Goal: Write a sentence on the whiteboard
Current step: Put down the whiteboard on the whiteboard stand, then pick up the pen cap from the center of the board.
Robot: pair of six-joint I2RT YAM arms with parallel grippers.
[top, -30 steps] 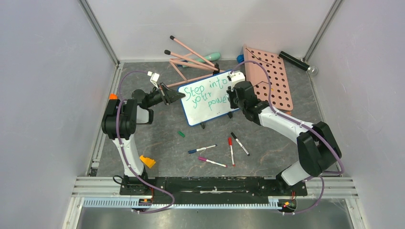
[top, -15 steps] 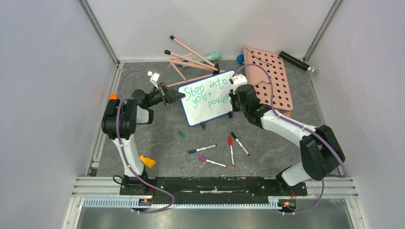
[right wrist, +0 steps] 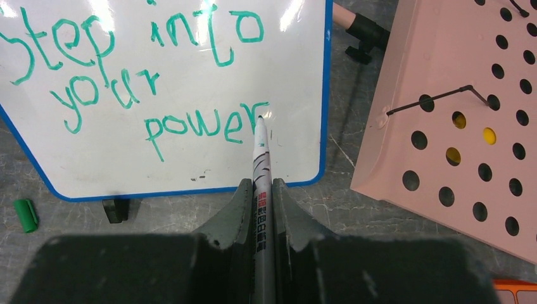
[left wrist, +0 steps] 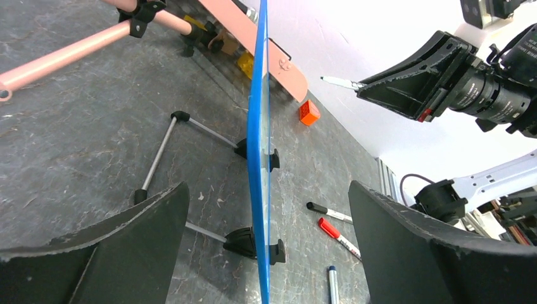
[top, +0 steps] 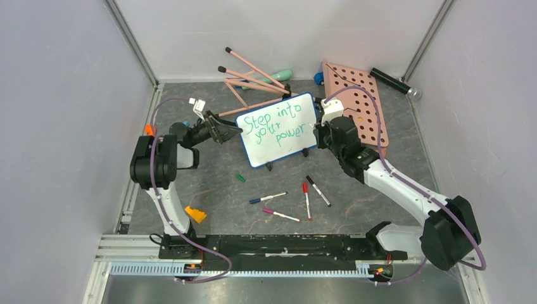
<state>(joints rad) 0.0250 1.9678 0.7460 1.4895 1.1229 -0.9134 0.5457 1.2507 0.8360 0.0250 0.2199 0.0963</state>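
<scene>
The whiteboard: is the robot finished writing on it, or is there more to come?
Nearly finished. Done: the sentence "Step into your power" fills the whiteboard in three green lines. In hand: the right end effector grips the marker, tip at the last letter; the left end effector stands open around the board's edge. Probably left: lifting the marker away.

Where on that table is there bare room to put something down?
Bare grey surface lies between the green cap, the orange wedge and the loose markers, and along the near strip in front of those markers. Another patch sits right of the pink pegboard. The back is crowded, around the pink rods and the whiteboard.
</scene>
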